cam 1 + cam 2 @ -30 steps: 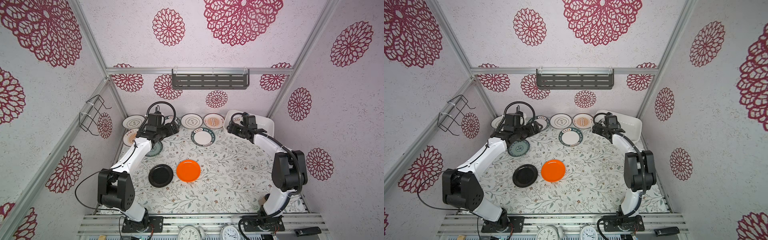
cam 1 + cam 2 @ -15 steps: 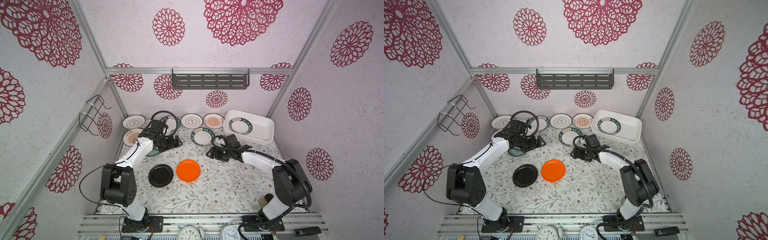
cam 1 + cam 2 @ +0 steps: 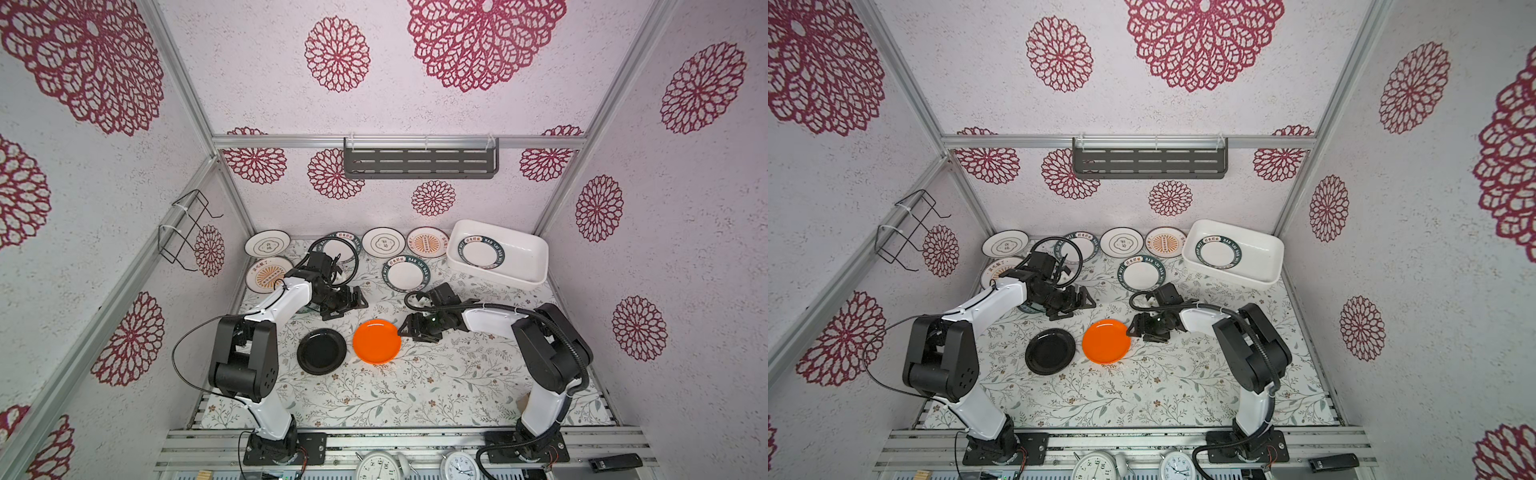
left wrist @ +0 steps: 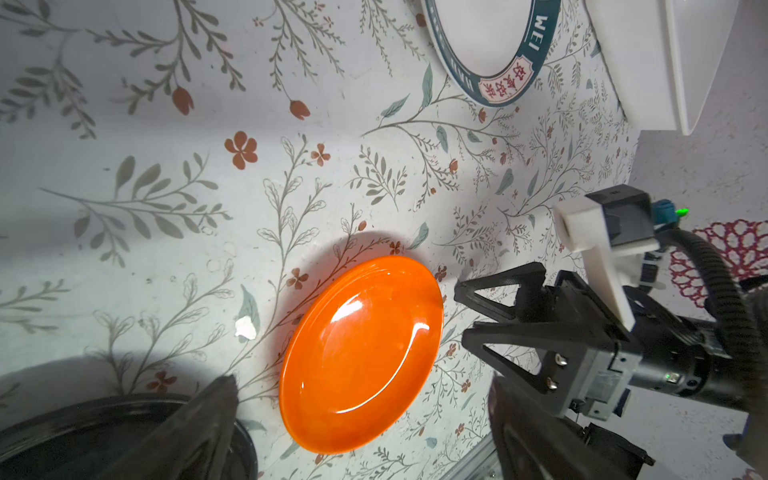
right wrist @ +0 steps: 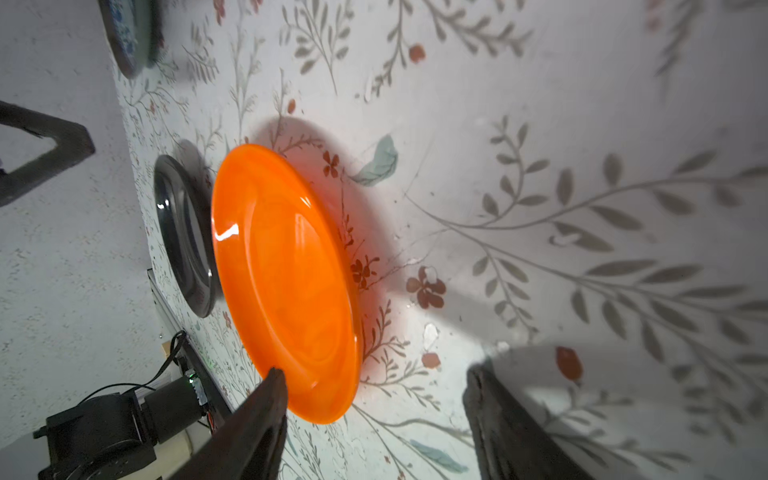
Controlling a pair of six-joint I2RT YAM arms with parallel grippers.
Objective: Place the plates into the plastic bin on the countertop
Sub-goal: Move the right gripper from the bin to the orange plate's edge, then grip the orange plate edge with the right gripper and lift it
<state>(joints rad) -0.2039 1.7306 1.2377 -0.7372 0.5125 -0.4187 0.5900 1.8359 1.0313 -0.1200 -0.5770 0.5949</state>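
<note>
The right claw (image 3: 406,332), parted and empty, bracketed the orange plate's (image 3: 377,341) rim, apparently to pinch it for the bin (image 3: 521,257).

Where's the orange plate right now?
In both top views the orange plate lies centrally on the countertop, just right of the black plate, the right hand at its right edge.

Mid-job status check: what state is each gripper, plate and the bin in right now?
orange plate, flat on countertop, not gripped.
black plate, flat on countertop, untouched.
plastic bin, holds one green-rimmed plate.
left gripper, open, empty.
right gripper, open, fingers at the orange plate's rim, not gripping.
</note>
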